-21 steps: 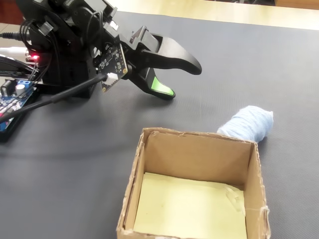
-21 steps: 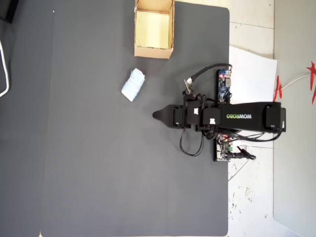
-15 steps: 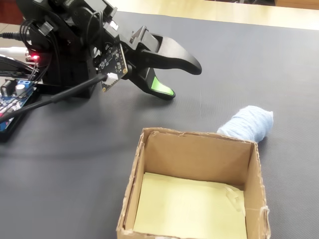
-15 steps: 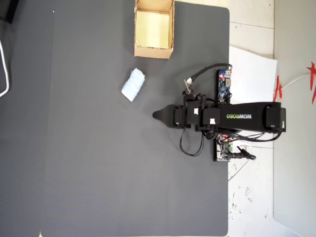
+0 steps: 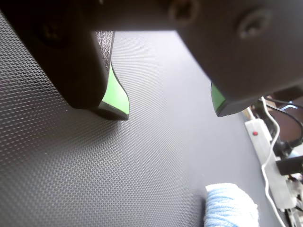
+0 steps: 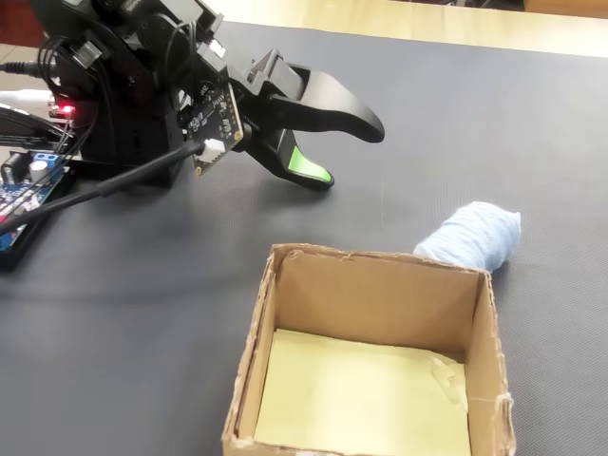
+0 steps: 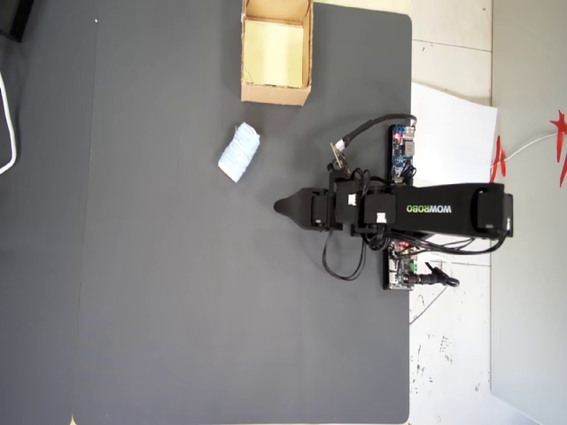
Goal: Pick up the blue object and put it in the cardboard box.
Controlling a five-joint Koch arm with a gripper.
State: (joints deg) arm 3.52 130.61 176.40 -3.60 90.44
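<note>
Black pincer (image 5: pixel 168 106) parted, holding nothing, lower tip touching dark mat (image 5: pixel 71 179)

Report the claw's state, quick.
Claw: open and empty, green-padded jaws apart over the dark mat; the blue object lies untouched.

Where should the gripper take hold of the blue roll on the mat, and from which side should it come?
Probably around the middle of the blue roll, coming down from above with the fingers closing across its short width. It lies flat on the mat, tilted in the overhead view, clear of the box, so both long sides are free. The gripper is open and would need to turn to match the tilt.
</note>
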